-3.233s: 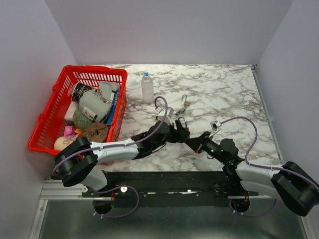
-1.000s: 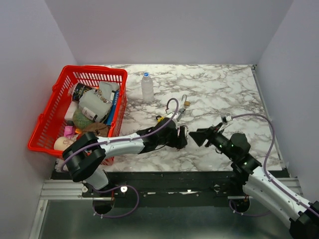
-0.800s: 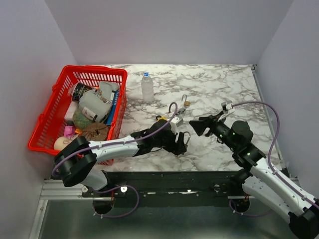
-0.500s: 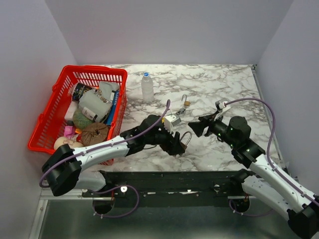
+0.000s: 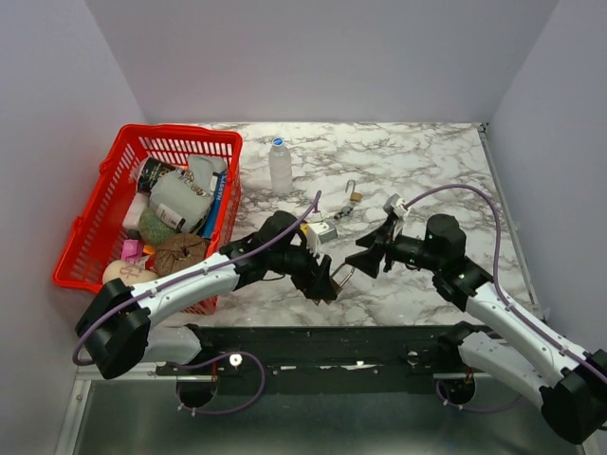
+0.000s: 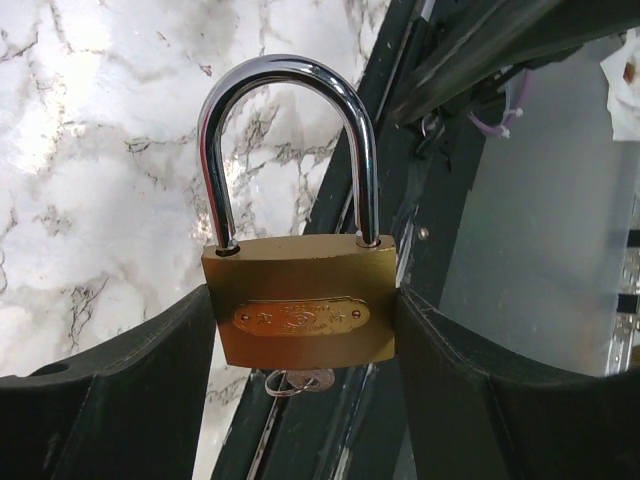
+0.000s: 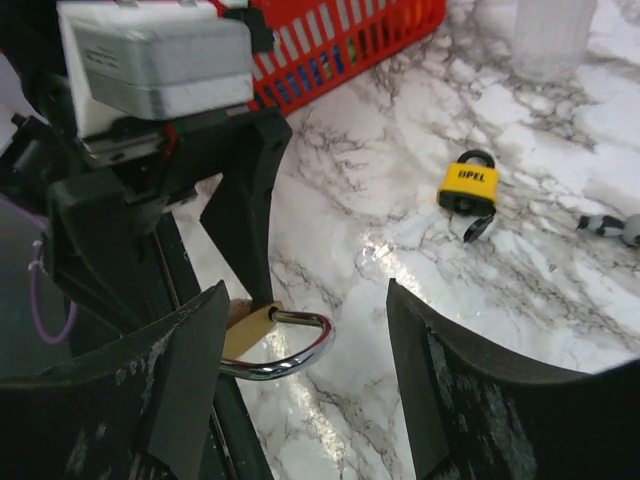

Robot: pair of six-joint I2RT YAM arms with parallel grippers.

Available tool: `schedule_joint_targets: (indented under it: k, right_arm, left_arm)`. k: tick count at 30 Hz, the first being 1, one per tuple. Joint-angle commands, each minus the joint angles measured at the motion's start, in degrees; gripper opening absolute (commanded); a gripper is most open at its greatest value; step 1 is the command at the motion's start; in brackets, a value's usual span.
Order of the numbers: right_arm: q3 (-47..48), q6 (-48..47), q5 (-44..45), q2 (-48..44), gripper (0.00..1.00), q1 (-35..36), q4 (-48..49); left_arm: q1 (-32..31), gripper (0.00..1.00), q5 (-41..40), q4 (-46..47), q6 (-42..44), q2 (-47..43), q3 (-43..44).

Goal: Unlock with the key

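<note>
Two fingers [image 6: 150, 390] of the left gripper [image 6: 300, 330] clamp the brass padlock [image 6: 300, 300] by its sides, with its shackle closed and the key [image 6: 297, 381] in its underside, over the bench's [image 7: 560, 330] near edge. The right gripper [image 7: 305, 300] gapes empty just beside the shackle. Farther back lies a yellow padlock [image 7: 468, 186]. A red basket [image 5: 85, 237] sits at the left edge.

The left arm [image 5: 190, 280] stretches low toward the right, and the left gripper [image 6: 300, 330] is clamped on the brass body of a padlock [image 6: 300, 315], one finger against each side. The right arm [image 5: 498, 308] bends inward. The right gripper [image 7: 305, 300] faces the left one, jaws spread wide.
</note>
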Motion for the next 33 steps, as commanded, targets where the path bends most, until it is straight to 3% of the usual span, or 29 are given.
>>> schedule_joint_targets:
  k: [1,8,14,22,33]
  right_arm:
    - [1.49,-1.53,-7.7,3.87,0.72,-0.12,3.54]
    - [2.37,0.42,-20.52,9.07,0.72,-0.12,12.87]
    - [1.14,-5.47,-20.02,7.15,0.72,-0.12,9.27]
    - [-2.73,-7.41,-19.04,4.32,0.73,-0.12,14.1]
    - [-2.29,-5.92,-27.92,6.36,0.73,0.06,16.38]
  left_arm:
    - [1.38,0.0,7.86,-4.3,6.23,-2.7,4.65]
    - [5.15,0.0,16.21,-1.06,5.8,-2.0,3.34]
    - [8.15,0.0,19.55,-1.06,6.14,-1.74,2.9]
    - [8.94,0.0,22.54,-3.08,7.46,-1.04,3.34]
    - [9.12,0.0,25.97,-3.34,7.38,-0.77,3.69]
